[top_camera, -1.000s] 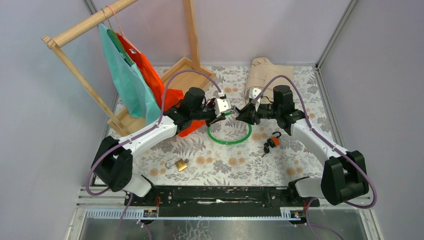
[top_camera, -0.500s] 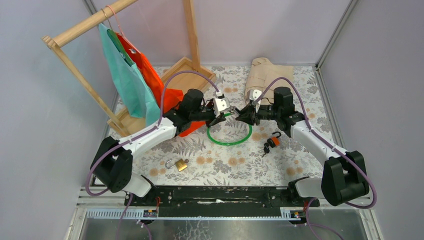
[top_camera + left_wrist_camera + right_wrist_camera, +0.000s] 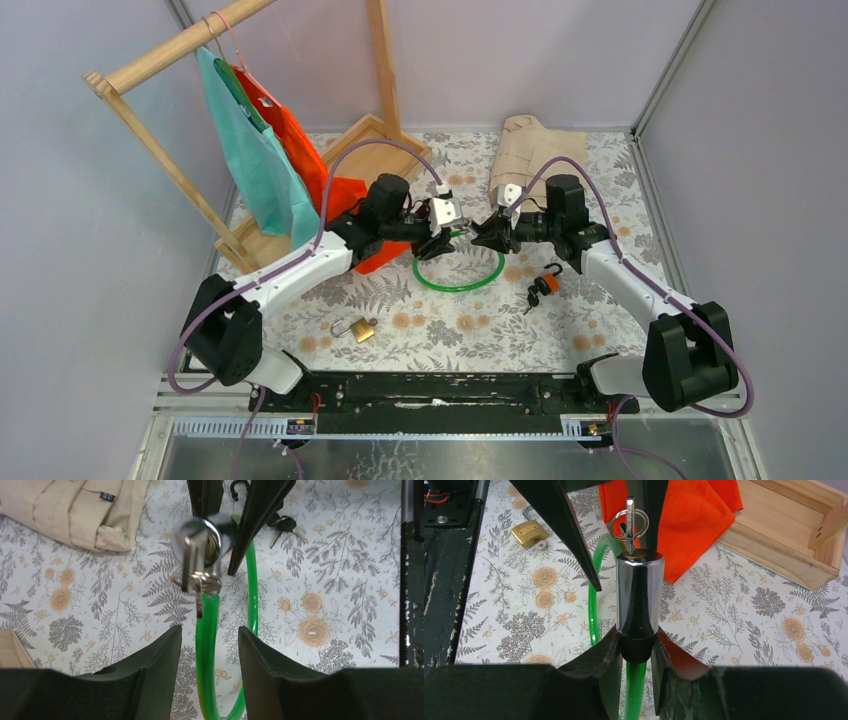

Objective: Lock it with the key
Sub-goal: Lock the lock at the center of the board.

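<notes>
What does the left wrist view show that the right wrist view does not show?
Only the left wrist view shows the beige garment and the black keys. Only the right wrist view shows the brass padlock, the orange cloth and the wooden stand base. Both show the green cable lock, with a key in its chrome cylinder, gripped by the right gripper.

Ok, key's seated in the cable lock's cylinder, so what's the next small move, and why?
Probably close the left gripper on the key. The key sits in the end of the chrome cylinder, which the right gripper clamps at its black collar. The left gripper stands open facing the key and is not gripping it, so it can't turn the key until it holds it.
</notes>
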